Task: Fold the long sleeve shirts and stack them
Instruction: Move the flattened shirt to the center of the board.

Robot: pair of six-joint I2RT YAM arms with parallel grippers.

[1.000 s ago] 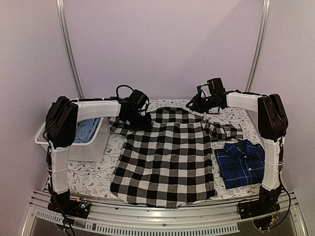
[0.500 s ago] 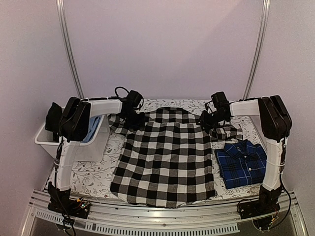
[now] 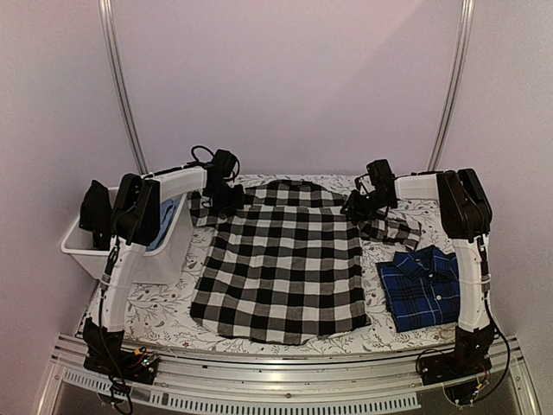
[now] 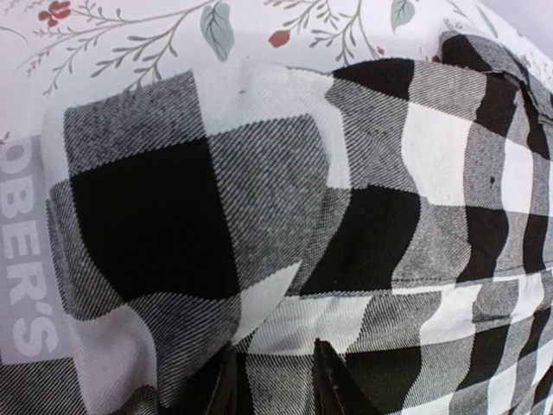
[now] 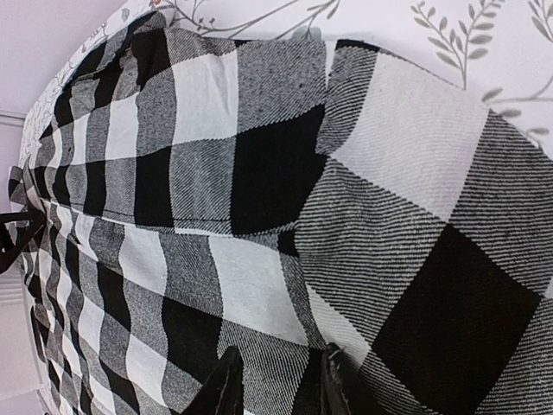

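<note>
Check shirt (image 3: 281, 268) lay spread flat in the middle of the worktop (image 3: 155, 311), collar end at the far side, hem toward the arm bases. It covered the middle of the floral cover. Its left sleeve (image 3: 203, 210) was bunched up by the far left shoulder. Its right sleeve (image 3: 393, 229) lay crumpled just beyond the blue shirt.

Left gripper (image 3: 229, 197) was down at the shirt's far left shoulder. In the left wrist view both fingers (image 4: 220, 389) stood part open with check cloth beneath them, so it was not closed on the check shirt. Cloth rose in a fold just ahead of the tips. Floral cover showed past the shirt edge at the top of that view.

Right gripper (image 3: 356, 207) was down at the far right shoulder, mirroring the left. In the right wrist view its fingers (image 5: 339, 380) also stood part open with check cloth beneath them, not closed on the same shirt. A seam line ran across the cloth ahead of it.

Blue shirt (image 3: 423, 290) lay folded at the near right of the worktop, collar showing. It sat just beside the check shirt's right edge, no gripper on it.

A white bin (image 3: 160, 264) stood at the left edge of the worktop with light blue cloth (image 3: 171, 216) inside, partly hidden by the left arm.
</note>
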